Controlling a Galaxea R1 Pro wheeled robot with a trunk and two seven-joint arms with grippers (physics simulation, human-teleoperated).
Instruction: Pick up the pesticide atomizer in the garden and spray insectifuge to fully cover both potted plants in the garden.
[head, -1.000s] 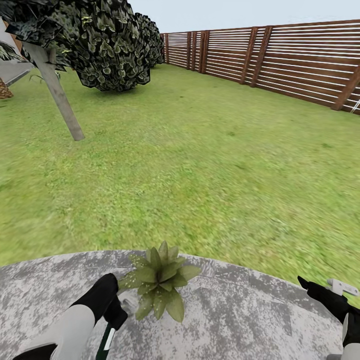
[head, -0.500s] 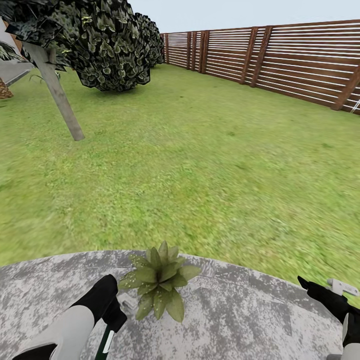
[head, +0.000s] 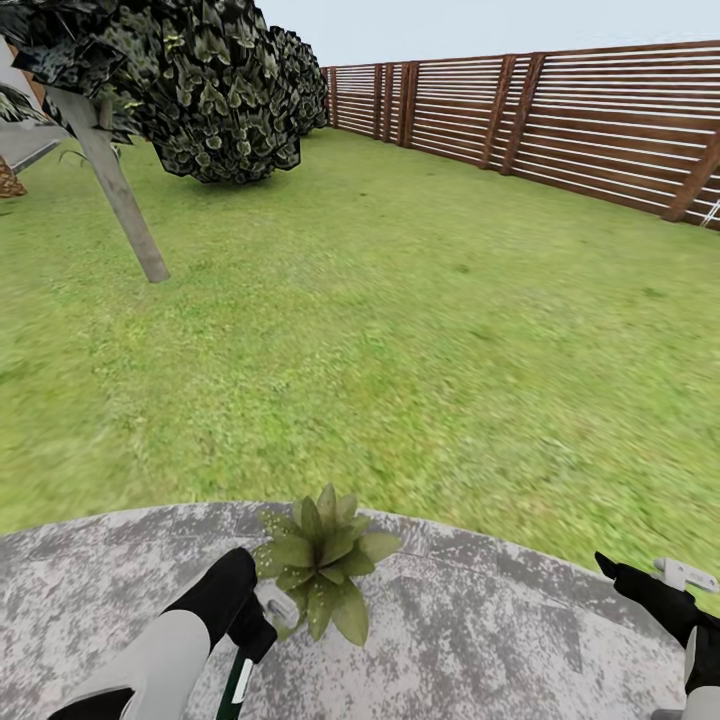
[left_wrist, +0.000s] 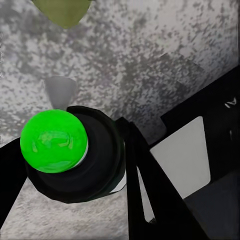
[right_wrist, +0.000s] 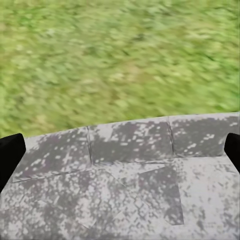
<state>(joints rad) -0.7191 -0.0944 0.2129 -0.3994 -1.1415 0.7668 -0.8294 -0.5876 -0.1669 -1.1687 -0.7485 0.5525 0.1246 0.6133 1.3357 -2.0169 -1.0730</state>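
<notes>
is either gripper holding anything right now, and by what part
The left gripper holds the pesticide atomizer near its upper end, beside the potted plant. The right gripper is open and holds nothing.

One potted plant sits low in the middle of the head view, a single rosette of pointed green leaves with white specks. One pesticide atomizer shows at the lower left as a dark-green cylinder with a white stripe. Two arms enter from the bottom corners: one left gripper and one right gripper. One round grey stone patio spans the bottom of the frame. One lawn fills the middle. One slatted wooden fence crosses the upper right. One leaning grey trunk stands at upper left, with dark trees beside it.
</notes>
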